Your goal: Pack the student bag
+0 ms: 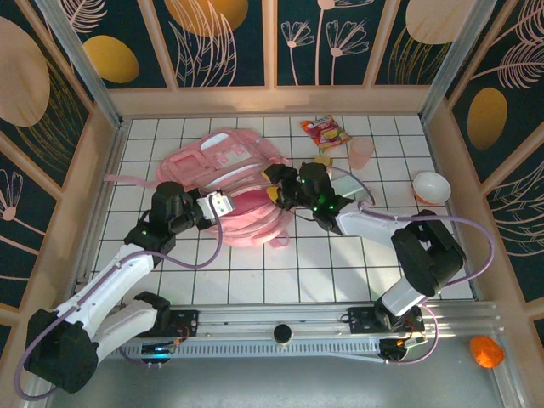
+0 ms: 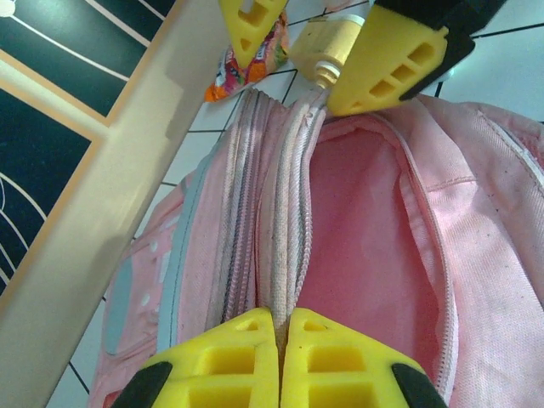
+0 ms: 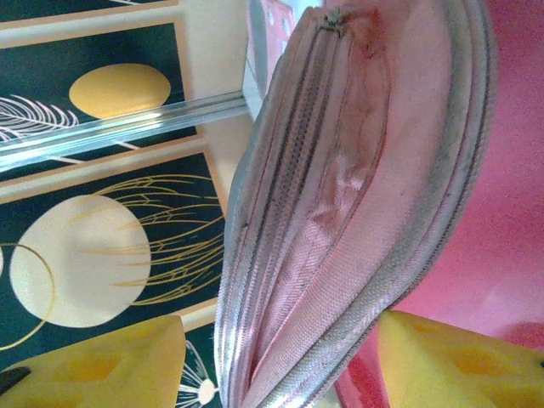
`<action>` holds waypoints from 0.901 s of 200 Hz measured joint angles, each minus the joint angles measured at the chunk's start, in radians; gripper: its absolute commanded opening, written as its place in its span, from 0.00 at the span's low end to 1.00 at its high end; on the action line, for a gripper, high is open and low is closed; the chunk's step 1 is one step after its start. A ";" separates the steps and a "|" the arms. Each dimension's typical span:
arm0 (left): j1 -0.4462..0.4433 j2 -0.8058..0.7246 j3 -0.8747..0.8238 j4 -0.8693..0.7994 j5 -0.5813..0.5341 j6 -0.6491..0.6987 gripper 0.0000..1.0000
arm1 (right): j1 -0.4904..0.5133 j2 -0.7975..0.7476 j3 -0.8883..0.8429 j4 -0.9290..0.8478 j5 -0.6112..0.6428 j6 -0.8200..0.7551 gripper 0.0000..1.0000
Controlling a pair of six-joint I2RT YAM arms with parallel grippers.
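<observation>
The student bag (image 1: 228,174), a big pink backpack, lies left of the table's middle with its main zip open. My left gripper (image 1: 223,204) is shut on the bag's zip edge (image 2: 289,255), with the pink lining (image 2: 365,246) showing beside it. Over the bag's right edge my right gripper (image 1: 285,189) stands open. The zipped rim (image 3: 340,221) passes between its yellow fingers (image 3: 102,365). In the left wrist view a pale yellow capped item (image 2: 323,47) sits against one finger of the right gripper (image 2: 293,81), just above the opening.
Behind the bag lies an orange snack packet (image 1: 325,132), with a pink cup (image 1: 363,151) and a small yellow piece (image 1: 323,160) nearby. A white bowl (image 1: 431,186) sits at the right. Wooden walls enclose the tiled table (image 1: 323,263). An orange item (image 1: 485,350) rests outside, front right.
</observation>
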 measured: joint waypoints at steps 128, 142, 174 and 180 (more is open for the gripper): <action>-0.021 -0.002 -0.027 -0.016 -0.195 0.007 0.24 | 0.127 -0.032 -0.067 0.057 0.187 0.076 0.00; -0.020 0.014 -0.027 -0.018 -0.239 0.019 0.34 | 0.158 -0.056 -0.070 0.038 0.243 0.077 0.00; 0.002 0.035 0.018 -0.125 -0.269 0.013 0.77 | 0.178 -0.067 -0.064 0.018 0.299 0.073 0.00; 0.005 0.033 0.035 -0.148 -0.257 0.006 0.82 | 0.179 -0.065 -0.063 0.018 0.302 0.073 0.00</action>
